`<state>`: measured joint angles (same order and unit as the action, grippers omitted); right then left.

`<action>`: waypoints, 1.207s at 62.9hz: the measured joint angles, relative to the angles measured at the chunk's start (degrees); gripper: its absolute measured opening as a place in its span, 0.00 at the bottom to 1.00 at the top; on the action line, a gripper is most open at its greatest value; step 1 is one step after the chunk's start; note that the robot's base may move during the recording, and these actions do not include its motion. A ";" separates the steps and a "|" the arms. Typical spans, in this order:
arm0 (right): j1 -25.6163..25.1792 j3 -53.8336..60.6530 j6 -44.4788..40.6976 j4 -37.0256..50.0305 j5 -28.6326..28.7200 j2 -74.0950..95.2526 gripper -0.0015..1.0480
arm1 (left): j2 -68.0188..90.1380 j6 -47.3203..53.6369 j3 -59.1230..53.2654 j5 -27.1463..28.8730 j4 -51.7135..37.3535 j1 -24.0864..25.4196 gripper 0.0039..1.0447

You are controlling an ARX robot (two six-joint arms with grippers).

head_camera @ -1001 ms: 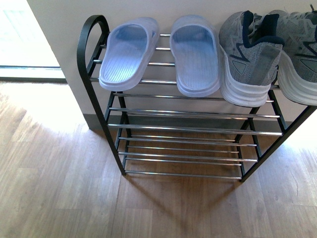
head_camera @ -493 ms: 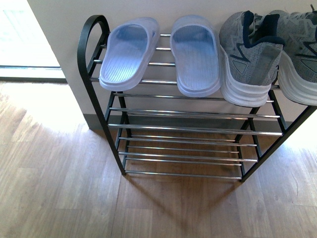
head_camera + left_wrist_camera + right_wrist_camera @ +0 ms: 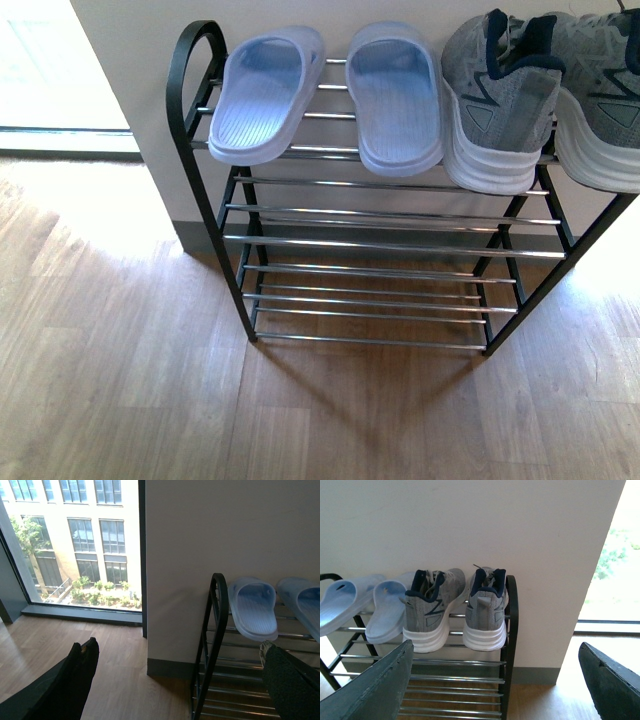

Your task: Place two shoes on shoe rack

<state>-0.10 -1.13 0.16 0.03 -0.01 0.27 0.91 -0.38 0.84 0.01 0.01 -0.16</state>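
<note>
While nothing blocks the shoe rack (image 3: pixel 380 240), pale blue slides (image 3: pixel 330 95) sit at top tier's left end, grey knit sneakers (image 3: pixel 455 610) at its right end | left gripper (image 3: pixel 175 680) and right gripper (image 3: pixel 495 680) both spread wide, empty, well apart from shoes | wood floor (image 3: pixel 120 370), white wall (image 3: pixel 470 525), window (image 3: pixel 75 540) beside rack.

Shoe rack (image 3: pixel 390 245), black frame with chrome bars, is stood against the wall. On its top tier, two pale blue slides (image 3: pixel 265 100) (image 3: pixel 397 98) are laid at 9 o'clock of two grey knit sneakers (image 3: pixel 497 100) (image 3: pixel 603 95), white-soled heels outward.
</note>
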 joint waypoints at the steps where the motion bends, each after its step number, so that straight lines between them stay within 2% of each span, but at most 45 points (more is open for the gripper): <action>1: 0.00 0.00 0.00 0.00 0.00 0.00 0.91 | 0.00 0.00 0.00 0.00 0.00 0.00 0.91; 76: 0.00 0.00 0.00 0.00 0.00 0.00 0.91 | 0.00 0.00 0.00 0.00 0.00 0.00 0.91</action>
<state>-0.10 -1.13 0.16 0.03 -0.01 0.27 0.91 -0.38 0.84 0.01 0.01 -0.16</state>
